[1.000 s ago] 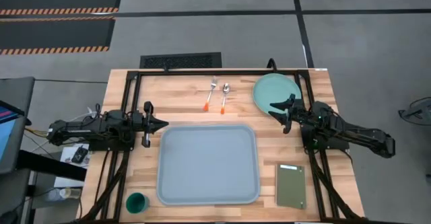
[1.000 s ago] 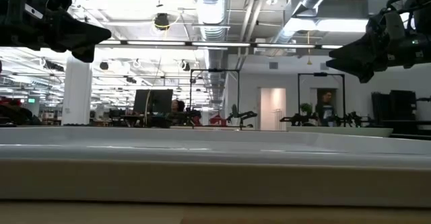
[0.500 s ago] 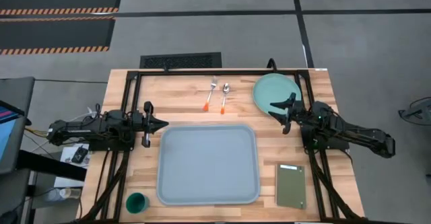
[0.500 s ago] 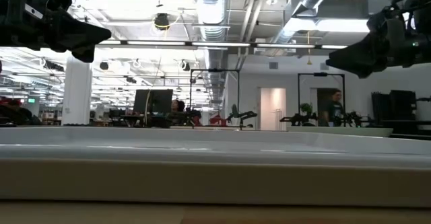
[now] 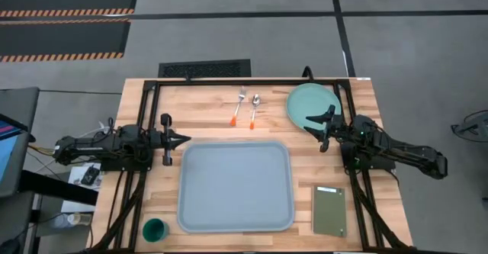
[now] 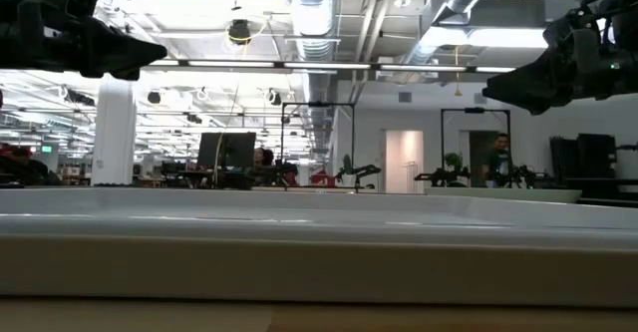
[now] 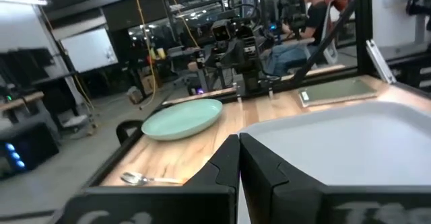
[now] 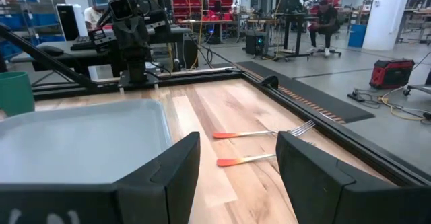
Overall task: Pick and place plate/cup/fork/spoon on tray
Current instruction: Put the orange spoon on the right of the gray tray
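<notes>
Tray (image 5: 235,186) lies bare between left gripper (image 5: 185,139) and right gripper (image 5: 309,122).

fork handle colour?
Orange. The fork shows its orange handle best in the right wrist view, lying on the wood beside the spoon.

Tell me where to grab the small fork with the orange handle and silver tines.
Grip the fork across its orange handle, coming straight down. It lies flat on the wooden table, with the orange-handled spoon lying close beside it, so narrow jaws set crosswise to the handle seem safest.
</notes>
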Motion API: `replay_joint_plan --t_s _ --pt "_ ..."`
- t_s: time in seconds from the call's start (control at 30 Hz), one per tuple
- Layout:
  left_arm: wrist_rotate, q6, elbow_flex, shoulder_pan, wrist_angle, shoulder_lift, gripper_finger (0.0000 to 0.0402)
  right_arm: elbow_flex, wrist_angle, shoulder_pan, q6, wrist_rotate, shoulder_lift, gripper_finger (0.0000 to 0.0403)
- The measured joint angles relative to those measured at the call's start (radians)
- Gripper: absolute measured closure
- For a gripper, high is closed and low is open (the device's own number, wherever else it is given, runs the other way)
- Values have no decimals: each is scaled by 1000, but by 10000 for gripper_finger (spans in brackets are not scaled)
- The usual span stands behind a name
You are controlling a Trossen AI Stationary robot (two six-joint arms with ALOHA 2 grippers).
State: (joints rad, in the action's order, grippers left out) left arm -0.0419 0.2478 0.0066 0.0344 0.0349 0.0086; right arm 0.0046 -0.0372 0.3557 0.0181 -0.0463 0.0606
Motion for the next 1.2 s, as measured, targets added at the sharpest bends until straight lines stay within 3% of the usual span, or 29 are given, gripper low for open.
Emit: replay_joint_plan --t_s 0.43,0.63,0.83,0.9,1.0,1.2 --pt "3 2 0 0 4 0 401 0 0 -2 0 -1 0 182" --pt "-8 -356 0 0 5 0 401 0 0 -2 0 -2 0 182" --pt "-34 -525 0 0 11 0 401 0 -5 -2 2 11 0 182" --pt "-40 -533 0 0 11 0 401 0 -17 -2 80 11 0 182" --pt "-54 -545 0 0 15 0 401 0 -23 -15 372 -3 -2 182" --pt "-155 -552 0 0 58 0 401 0 -94 -18 582 43 -2 182"
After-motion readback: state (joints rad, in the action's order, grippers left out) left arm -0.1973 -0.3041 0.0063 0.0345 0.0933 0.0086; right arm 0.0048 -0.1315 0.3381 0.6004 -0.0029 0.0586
